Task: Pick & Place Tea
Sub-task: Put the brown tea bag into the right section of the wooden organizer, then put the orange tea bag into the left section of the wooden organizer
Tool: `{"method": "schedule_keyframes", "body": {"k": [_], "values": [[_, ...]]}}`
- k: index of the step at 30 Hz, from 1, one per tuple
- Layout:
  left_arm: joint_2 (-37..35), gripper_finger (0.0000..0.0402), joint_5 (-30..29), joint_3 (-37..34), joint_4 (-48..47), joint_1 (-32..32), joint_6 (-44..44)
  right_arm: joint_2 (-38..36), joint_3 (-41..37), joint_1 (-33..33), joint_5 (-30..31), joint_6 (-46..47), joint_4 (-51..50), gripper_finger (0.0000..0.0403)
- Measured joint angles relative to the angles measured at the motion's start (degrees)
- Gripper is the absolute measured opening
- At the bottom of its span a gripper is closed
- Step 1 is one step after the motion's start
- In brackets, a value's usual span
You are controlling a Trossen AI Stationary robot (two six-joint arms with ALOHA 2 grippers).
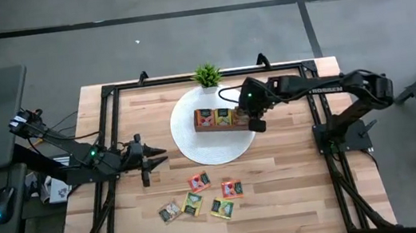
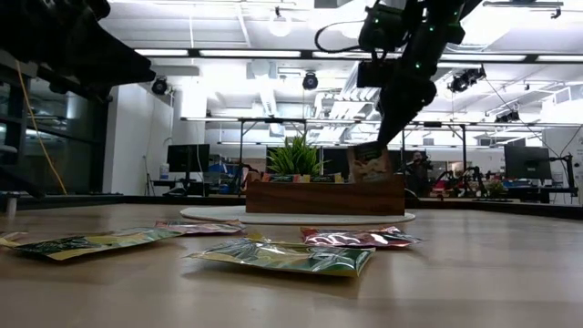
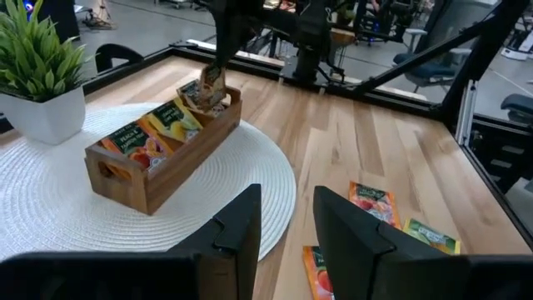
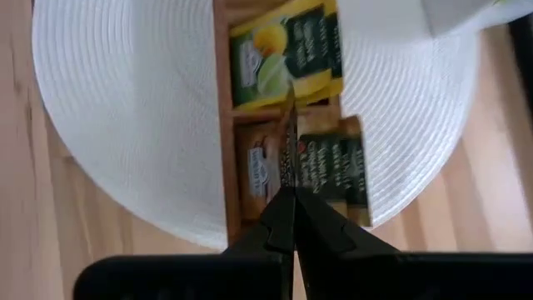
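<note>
Tea sachet [image 4: 291, 142], flat and foil-wrapped, hangs edge-on, clamped in the right pincer [image 4: 291, 196] over the end compartment of the brown wooden tray [image 1: 221, 120] on the round white mat [image 1: 196, 146] near the bench's far edge. Placing step, I judge: next, lower and release. Left pincer [image 3: 287, 221] waits apart, empty.

Both arms dark, near black, built of slim jointed links; right arm [image 1: 325, 85] bears white lettering along forearm link, too small to read; small green light on right wrist, another on left arm [image 1: 76, 154] near elbow; black cable loops off right wrist; thin cables trail at left arm base; left gripper [image 3: 283, 242] fingers matte black, tapering to pointed tips; right gripper [image 4: 291, 221] fingers black, tapering to narrow edge
</note>
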Motion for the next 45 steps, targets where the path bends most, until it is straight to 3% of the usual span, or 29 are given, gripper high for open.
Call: {"method": "schedule_keyframes", "body": {"k": [16,34,45], "values": [[0.00,0.0110,0.04,0.00,0.00,0.00,-0.04,2.42,0.02,0.02,5.21,1.36,-0.11,0.0012],[1.05,0.0111,0.65,0.02,0.30,0.00,-2.49,1.96,0.13,0.08,3.09,5.49,-2.67,0.0173],[13.17,0.0110,4.26,0.13,7.83,0.00,-3.12,-7.86,0.13,3.65,2.64,15.84,-10.48,0.0197]]}}
